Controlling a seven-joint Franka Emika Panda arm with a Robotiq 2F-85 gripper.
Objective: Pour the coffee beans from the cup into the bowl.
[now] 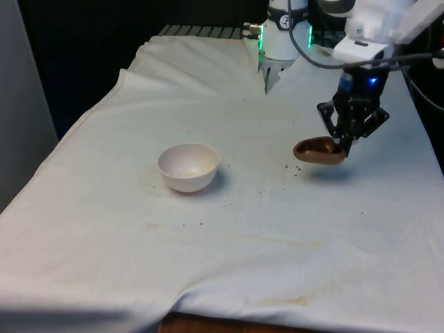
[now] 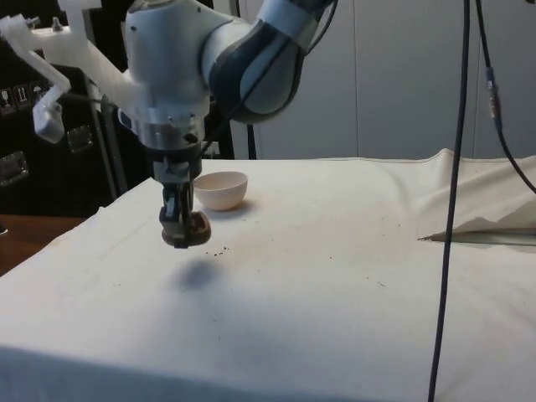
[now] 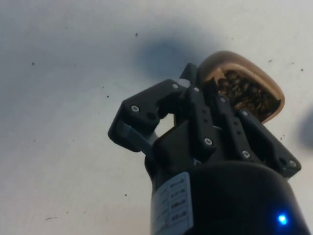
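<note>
Front view: gripper (image 1: 345, 142) pinched on the rim of a small brown cup (image 1: 319, 150), held off the cloth at about 3 o'clock from the white bowl (image 1: 188, 166), well apart from it. Cup hangs to the gripper's 9 o'clock side, mouth roughly level. Loose beans (image 1: 288, 168) scattered on the white tablecloth (image 1: 229, 236) between cup and bowl.

Side view: gripper (image 2: 177, 230) points straight down, cup (image 2: 189, 231) clamped at its tip, clear of the table with a shadow below it. Bowl (image 2: 221, 189) sits beyond, at about 1 o'clock from the cup, upright, looks empty. A few stray beans just under the cup.

Wrist view: fingers (image 3: 203, 120) closed narrow over one wall of the cup (image 3: 244, 83), one inside the rim and one outside. Coffee beans (image 3: 247, 93) lie in it, below the brim.

Handling, as a judgement: cup looks light, stiff and smooth, so a rim pinch could slip or pivot under the bean load. Beans are loose and roll out easily; the spill suggests any tilt before reaching the bowl loses more. Current hold at the wall opposite the pouring side seems right.
</note>
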